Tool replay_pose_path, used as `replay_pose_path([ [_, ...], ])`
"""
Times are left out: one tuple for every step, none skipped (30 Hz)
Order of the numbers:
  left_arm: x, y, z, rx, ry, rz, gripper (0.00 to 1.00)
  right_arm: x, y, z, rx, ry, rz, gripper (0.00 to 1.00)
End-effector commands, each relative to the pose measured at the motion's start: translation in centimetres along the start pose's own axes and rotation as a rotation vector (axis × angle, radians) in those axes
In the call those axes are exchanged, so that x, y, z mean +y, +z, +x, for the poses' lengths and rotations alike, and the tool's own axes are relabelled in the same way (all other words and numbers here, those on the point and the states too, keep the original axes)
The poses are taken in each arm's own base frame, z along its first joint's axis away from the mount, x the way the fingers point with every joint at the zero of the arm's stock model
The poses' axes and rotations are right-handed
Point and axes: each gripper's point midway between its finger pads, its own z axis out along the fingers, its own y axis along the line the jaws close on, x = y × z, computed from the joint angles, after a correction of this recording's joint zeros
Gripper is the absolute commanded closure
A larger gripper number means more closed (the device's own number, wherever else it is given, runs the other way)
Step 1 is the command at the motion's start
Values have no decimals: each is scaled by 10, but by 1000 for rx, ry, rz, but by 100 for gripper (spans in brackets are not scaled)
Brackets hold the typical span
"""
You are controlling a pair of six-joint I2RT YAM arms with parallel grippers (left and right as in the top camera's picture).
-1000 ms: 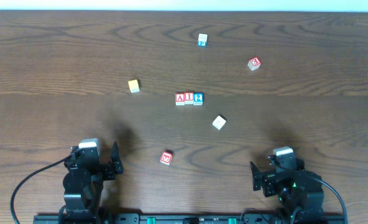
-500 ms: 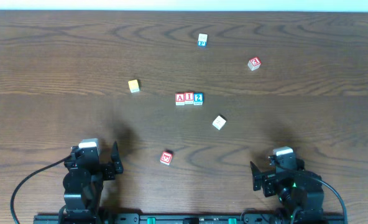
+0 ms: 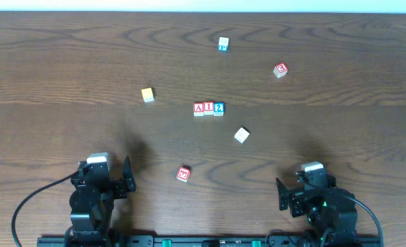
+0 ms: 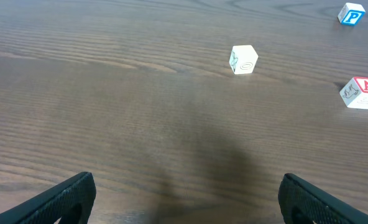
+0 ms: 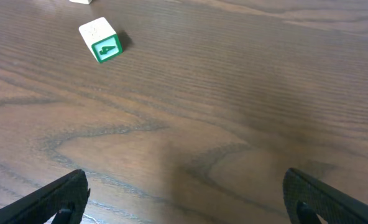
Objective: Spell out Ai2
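Three white-edged cubes stand touching in a row at the table's middle: red "A" [image 3: 199,108], red "I" [image 3: 208,108], blue "2" [image 3: 219,108]. The "A" cube also shows at the right edge of the left wrist view [image 4: 363,92]. My left gripper [image 3: 118,181] sits at the near left edge, open and empty, with only wood between its fingers [image 4: 187,182]. My right gripper [image 3: 290,193] sits at the near right edge, open and empty [image 5: 185,175]. Both are far from the row.
Loose cubes lie around the row: a yellow one [image 3: 147,95] [image 4: 243,59], a teal-marked one [image 3: 223,44] [image 4: 351,14], a red-marked one [image 3: 280,70], a white one [image 3: 241,135] with a green face [image 5: 102,41], and a red-marked one [image 3: 183,174] between the arms.
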Motion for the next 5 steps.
replay_pose_path([
  [4, 2, 4, 1, 15, -20, 5, 0, 3, 4, 6, 18, -2, 1],
  [4, 2, 4, 1, 15, -20, 4, 0, 3, 4, 6, 18, -2, 1],
  [4, 2, 4, 1, 15, -20, 5, 0, 3, 4, 6, 18, -2, 1],
  [4, 2, 4, 1, 15, -20, 5, 0, 3, 4, 6, 18, -2, 1],
  [4, 2, 4, 1, 15, -20, 5, 0, 3, 4, 6, 18, -2, 1],
])
